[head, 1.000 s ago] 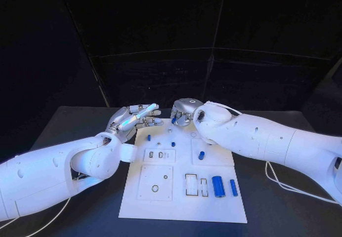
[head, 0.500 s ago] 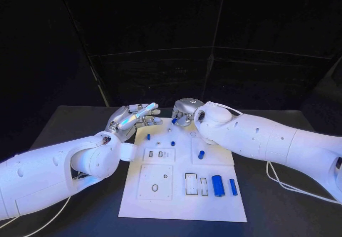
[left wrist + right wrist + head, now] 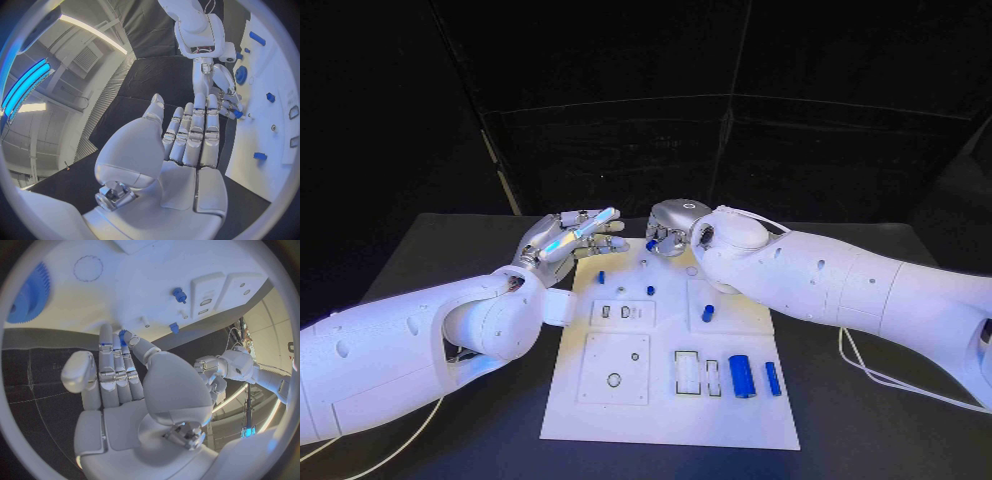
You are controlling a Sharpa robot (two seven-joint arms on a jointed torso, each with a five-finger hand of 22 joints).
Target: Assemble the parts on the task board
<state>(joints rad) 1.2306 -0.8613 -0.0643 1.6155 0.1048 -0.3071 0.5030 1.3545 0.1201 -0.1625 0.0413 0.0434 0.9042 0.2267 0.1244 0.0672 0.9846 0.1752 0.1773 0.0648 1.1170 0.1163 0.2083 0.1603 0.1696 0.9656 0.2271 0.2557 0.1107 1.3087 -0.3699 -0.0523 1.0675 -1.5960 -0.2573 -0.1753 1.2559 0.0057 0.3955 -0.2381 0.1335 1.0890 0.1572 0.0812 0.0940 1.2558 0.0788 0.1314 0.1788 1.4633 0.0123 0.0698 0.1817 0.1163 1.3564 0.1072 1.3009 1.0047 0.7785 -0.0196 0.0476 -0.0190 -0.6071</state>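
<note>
The task board (image 3: 669,405), a white plate with rectangular and round recesses, lies in the middle of the black desk (image 3: 430,250). On its near right part two blue cylinders lie side by side, a thick one (image 3: 741,377) and a thin one (image 3: 773,379). A short blue peg (image 3: 708,314) sits higher on the board, and two smaller blue pegs (image 3: 649,291) stand near the far left part. A blue gear (image 3: 28,294) lies at the far end of the board, seen in the right wrist view.

The right hand (image 3: 671,228) hangs over the far edge of the board, fingers extended toward the surface; a small blue part (image 3: 122,335) shows at its fingertips (image 3: 106,332), apparently pinched between thumb and finger. The left wrist view shows the same blue piece under that hand.

The left hand (image 3: 568,240) is raised beside the far left corner of the board, its fingers (image 3: 194,132) straight, side by side, holding nothing.
</note>
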